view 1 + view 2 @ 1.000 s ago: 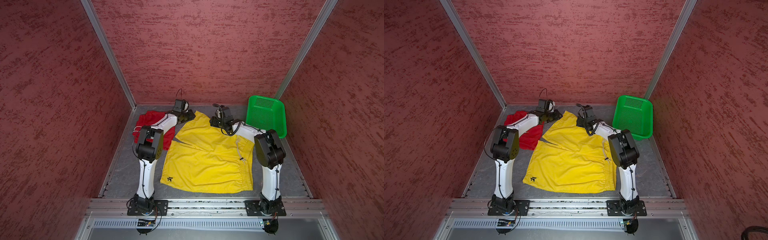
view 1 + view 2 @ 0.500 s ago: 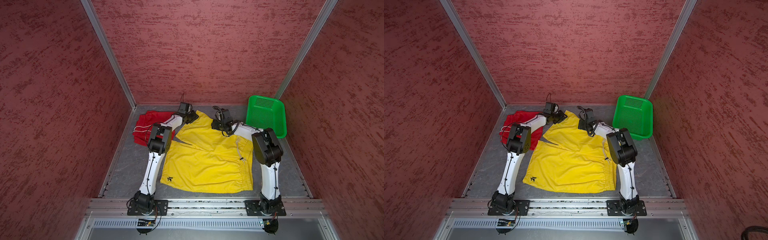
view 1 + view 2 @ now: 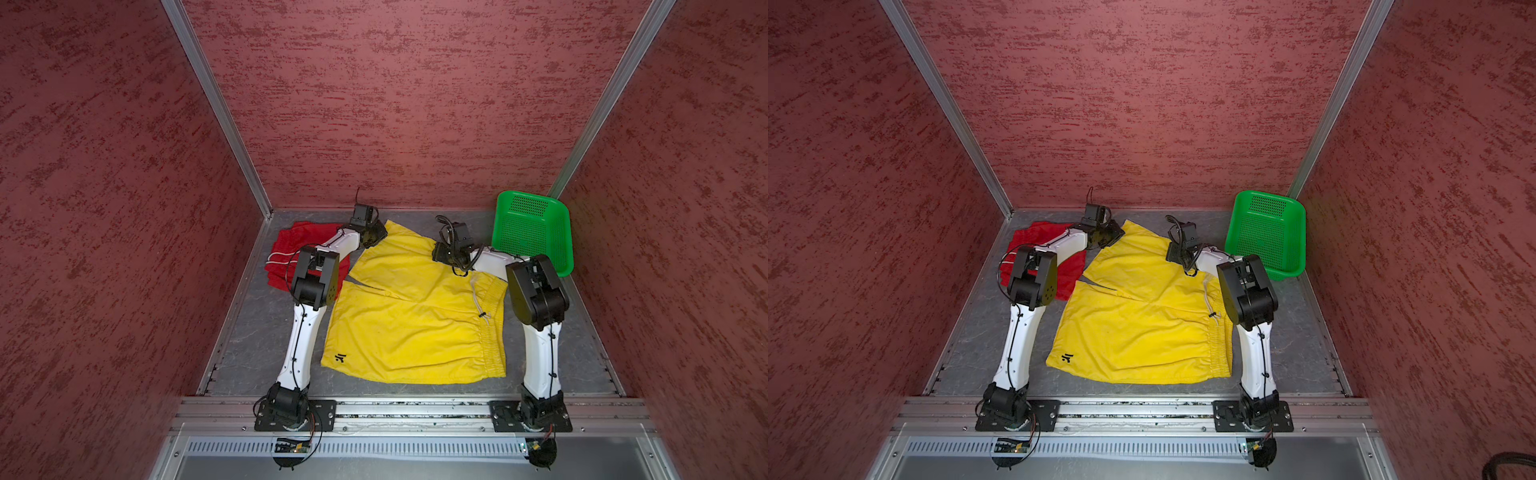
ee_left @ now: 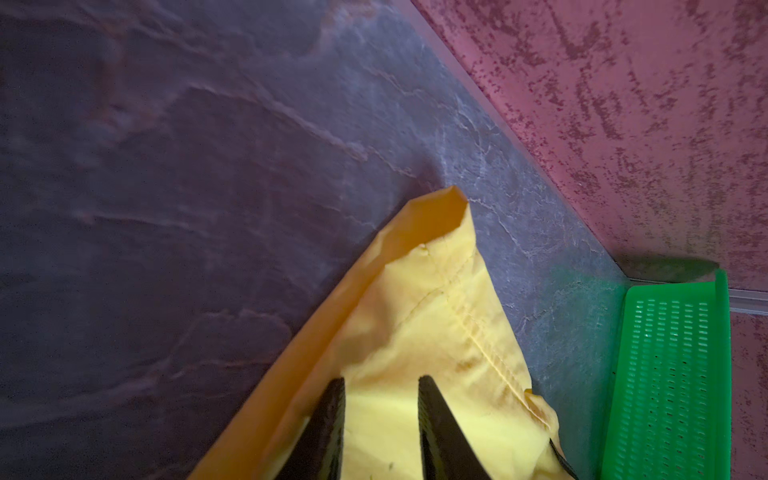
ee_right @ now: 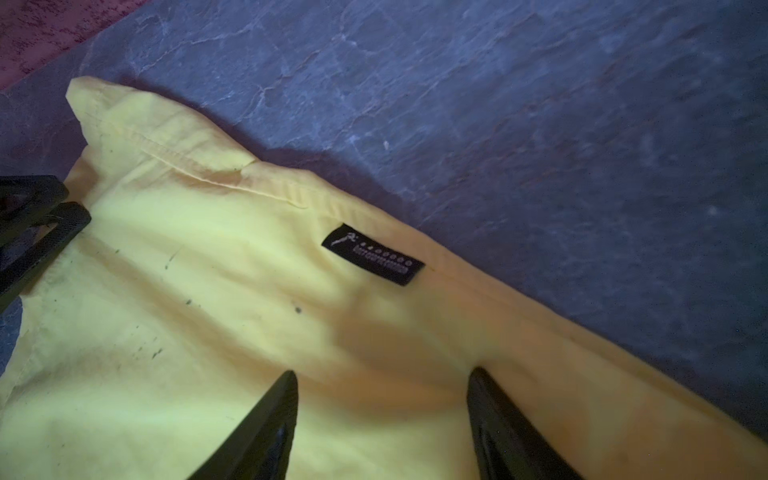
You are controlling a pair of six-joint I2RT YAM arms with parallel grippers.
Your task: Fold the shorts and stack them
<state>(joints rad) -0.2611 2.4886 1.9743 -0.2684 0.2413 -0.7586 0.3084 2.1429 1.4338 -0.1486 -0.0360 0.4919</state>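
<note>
The yellow shorts [image 3: 415, 324] [image 3: 1142, 328] lie spread flat in the middle of the table, waistband to the right, in both top views. The red shorts [image 3: 286, 245] [image 3: 1025, 237] lie folded at the back left, partly behind my left arm. My left gripper [image 3: 376, 239] [image 4: 381, 380] sits low over the yellow shorts' [image 4: 436, 332] far left leg corner, jaws a little apart with cloth under them. My right gripper [image 3: 440, 251] [image 5: 382, 374] stands wide open just above the far hem of the yellow shorts [image 5: 208, 291], near a black label [image 5: 372, 254].
A green perforated basket [image 3: 532, 232] [image 3: 1266, 237] [image 4: 665, 374] leans at the back right corner, close to my right arm. Red textured walls [image 3: 395, 104] close in the back and both sides. Grey tabletop [image 3: 257, 332] shows left of the yellow shorts.
My left arm swung its elbow right and the left gripper came down onto the yellow shorts' far corner. The right gripper opened a little wider. The shorts lie as before.
</note>
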